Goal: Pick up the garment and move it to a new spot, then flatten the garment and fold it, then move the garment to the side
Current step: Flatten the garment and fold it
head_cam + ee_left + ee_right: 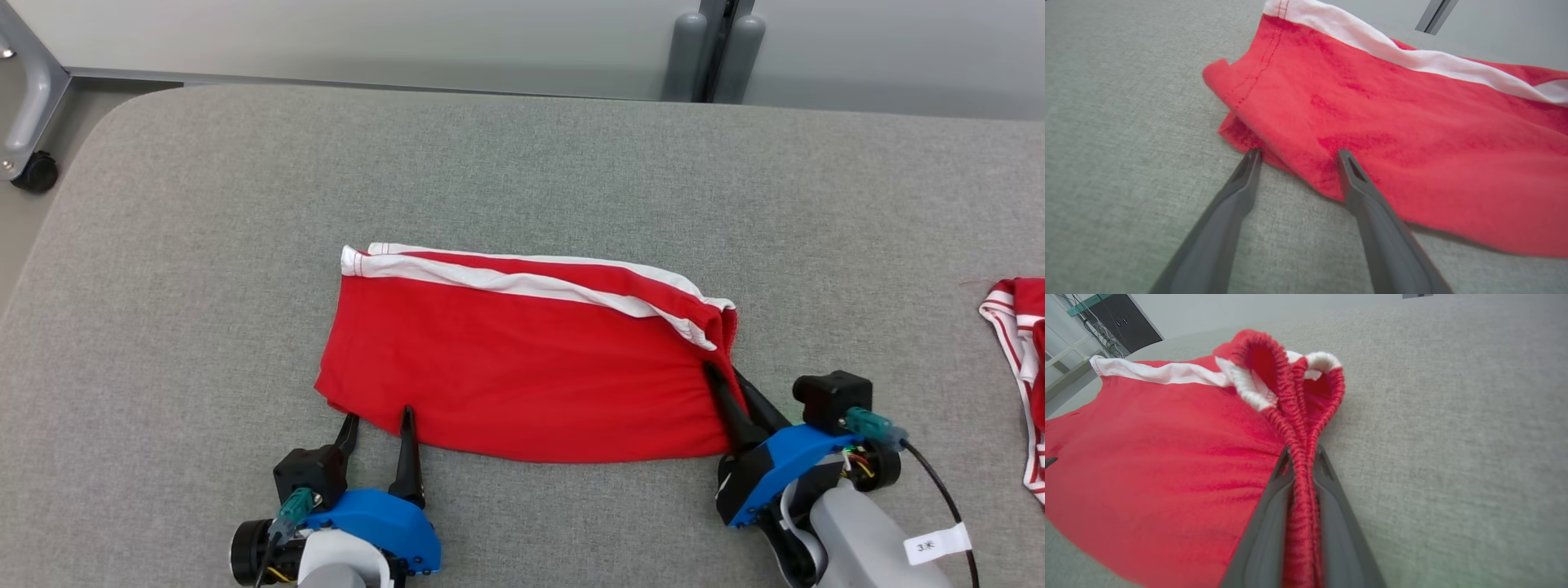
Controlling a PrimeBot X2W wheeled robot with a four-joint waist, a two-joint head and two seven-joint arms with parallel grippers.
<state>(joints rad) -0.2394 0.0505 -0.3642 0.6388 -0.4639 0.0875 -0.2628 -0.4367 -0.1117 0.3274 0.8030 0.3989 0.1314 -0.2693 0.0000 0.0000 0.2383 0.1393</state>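
On the left, our left gripper (380,415) stands open at the near edge of the red garment (522,376), which lies spread on the middle of the grey table (571,163). On the right, our right gripper (722,371) is clamped on its gathered end.

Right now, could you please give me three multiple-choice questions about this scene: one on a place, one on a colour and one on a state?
1. Where does the striped cloth lie on the table?
A. in the middle
B. at the right edge
C. at the far left corner

2. What colour is the band along the far side of the shorts?
A. blue
B. black
C. white

3. How is the right claw?
A. shut on the shorts' waistband
B. open above the table
C. holding the striped cloth

Answers:
1 B, it lies at the head view's right edge.
2 C, a white band runs along the red cloth.
3 A, the claw pinches the gathered elastic.
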